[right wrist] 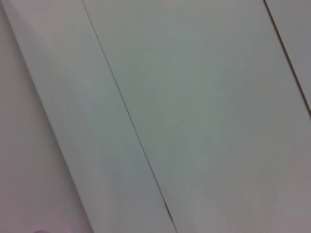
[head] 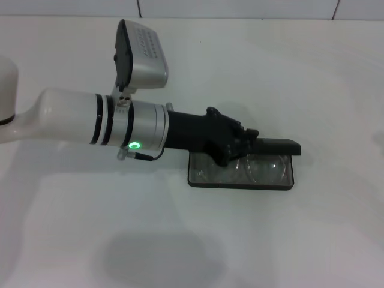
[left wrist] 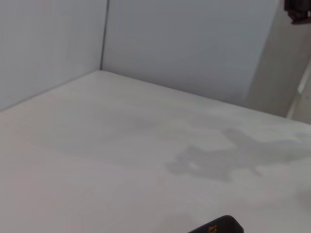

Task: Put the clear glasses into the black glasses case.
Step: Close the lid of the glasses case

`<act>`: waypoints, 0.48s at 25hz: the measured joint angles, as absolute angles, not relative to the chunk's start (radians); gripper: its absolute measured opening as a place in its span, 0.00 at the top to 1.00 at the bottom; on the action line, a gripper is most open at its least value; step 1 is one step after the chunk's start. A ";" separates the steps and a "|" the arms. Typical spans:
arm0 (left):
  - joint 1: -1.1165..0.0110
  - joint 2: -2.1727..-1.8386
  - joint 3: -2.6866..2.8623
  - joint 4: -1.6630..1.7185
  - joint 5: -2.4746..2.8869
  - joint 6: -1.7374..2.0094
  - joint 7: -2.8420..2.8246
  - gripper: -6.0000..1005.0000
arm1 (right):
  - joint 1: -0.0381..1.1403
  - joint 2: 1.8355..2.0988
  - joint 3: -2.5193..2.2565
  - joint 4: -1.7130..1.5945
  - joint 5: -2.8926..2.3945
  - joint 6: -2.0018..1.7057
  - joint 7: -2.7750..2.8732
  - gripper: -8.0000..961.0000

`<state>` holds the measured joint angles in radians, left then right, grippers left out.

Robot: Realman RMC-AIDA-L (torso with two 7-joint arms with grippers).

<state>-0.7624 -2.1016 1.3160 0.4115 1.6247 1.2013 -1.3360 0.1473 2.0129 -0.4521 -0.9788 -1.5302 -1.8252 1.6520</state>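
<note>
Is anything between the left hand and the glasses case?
No. In the head view the left hand is directly over the open black glasses case, where the clear glasses lie.

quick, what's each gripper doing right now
Left gripper: over the open black glasses case; grip cannot be told.
Right gripper: not in view.

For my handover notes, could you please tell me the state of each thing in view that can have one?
black glasses case: open, lid raised at the back, lying on the white table.
clear glasses: lying inside the case tray.
left claw: reaching over the case; finger position not discernible.
right claw: not in view.
</note>
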 joint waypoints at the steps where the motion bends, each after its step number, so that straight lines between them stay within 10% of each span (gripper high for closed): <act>1: -0.762 -2.102 1.326 0.412 1.624 1.204 -1.336 0.77 | 0.148 2.013 -0.451 -0.975 -1.530 -1.830 1.652 0.90; 12: -0.750 -2.103 1.511 0.419 1.534 1.217 -1.326 0.74 | 0.155 2.012 -0.448 -0.934 -1.529 -1.840 1.645 0.90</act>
<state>-0.7498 -2.1028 1.5112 0.4186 1.5338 1.2173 -1.3264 0.1552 2.0124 -0.4484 -0.9337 -1.5293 -1.8400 1.6455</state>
